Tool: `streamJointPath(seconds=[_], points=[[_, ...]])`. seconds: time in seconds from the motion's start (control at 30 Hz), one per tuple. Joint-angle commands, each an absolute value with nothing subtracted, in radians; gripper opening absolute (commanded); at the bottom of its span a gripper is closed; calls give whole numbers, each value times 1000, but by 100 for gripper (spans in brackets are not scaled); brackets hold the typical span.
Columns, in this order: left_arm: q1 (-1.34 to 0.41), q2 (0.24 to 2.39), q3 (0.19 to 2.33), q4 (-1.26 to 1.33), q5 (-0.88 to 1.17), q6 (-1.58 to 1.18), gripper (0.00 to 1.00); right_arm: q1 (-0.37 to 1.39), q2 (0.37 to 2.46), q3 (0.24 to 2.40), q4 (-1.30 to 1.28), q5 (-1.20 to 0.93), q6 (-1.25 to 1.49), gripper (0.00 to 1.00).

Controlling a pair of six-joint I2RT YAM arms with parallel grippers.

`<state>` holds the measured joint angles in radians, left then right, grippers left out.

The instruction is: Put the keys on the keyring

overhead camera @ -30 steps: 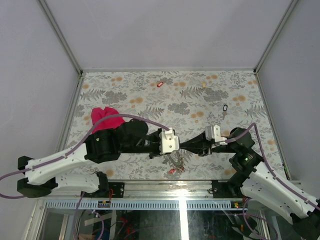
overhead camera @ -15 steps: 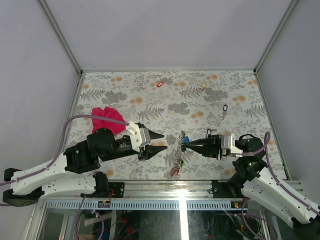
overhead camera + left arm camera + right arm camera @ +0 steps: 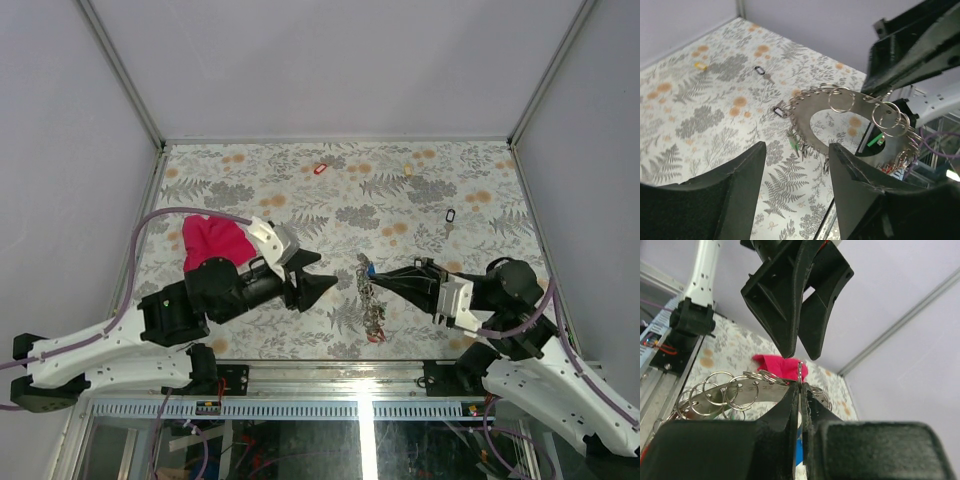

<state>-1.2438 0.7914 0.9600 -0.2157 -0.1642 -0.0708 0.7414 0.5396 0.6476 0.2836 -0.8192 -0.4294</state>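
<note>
The left gripper is standing with its jaws apart, holding nothing, while its arm is covering the near part of the magenta cloth by the tabletop's left edge. Just right of its tips, not touching them, the keyring is hanging near the front edge, its keys bunching too tightly to count. The right gripper is pinching the ring's upper rim, jaws closed. A black-tagged key is lying well apart, toward the right edge.
</note>
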Motion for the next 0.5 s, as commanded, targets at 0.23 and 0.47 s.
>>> streamJointPath(seconds=[0.23, 0.47], points=[[-1183, 935, 1016, -264, -353, -283, 59, 748, 485, 872, -224, -474, -398, 3], [-974, 1116, 1058, -245, -149, -384, 66, 748, 412, 956, -411, -285, -262, 2]])
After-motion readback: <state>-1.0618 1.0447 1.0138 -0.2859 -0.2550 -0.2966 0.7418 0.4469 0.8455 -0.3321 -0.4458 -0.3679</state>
